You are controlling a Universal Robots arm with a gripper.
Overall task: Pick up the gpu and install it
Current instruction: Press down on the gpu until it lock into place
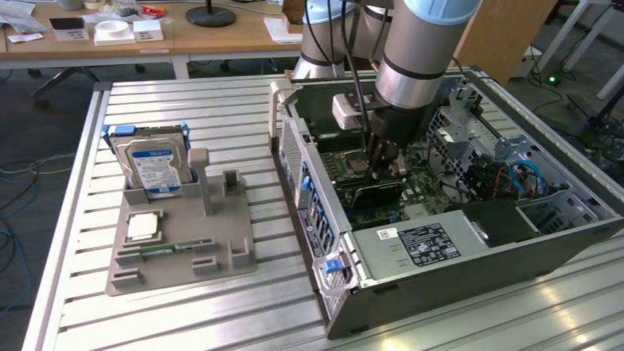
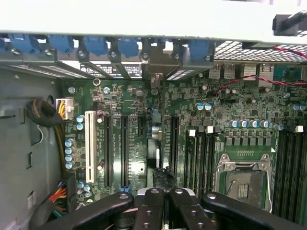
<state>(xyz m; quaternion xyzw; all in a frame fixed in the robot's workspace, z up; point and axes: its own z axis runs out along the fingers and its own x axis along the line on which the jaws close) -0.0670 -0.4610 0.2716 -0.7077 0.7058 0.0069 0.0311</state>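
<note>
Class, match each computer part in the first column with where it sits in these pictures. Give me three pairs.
Column one:
1. hard drive
2. memory stick
3. graphics card

Column two:
a. inside the computer case, right under the gripper
b. standing upright at the back of the grey holder
c. lying flat near the front of the grey holder

Pairs: 1-b, 2-c, 3-a
</note>
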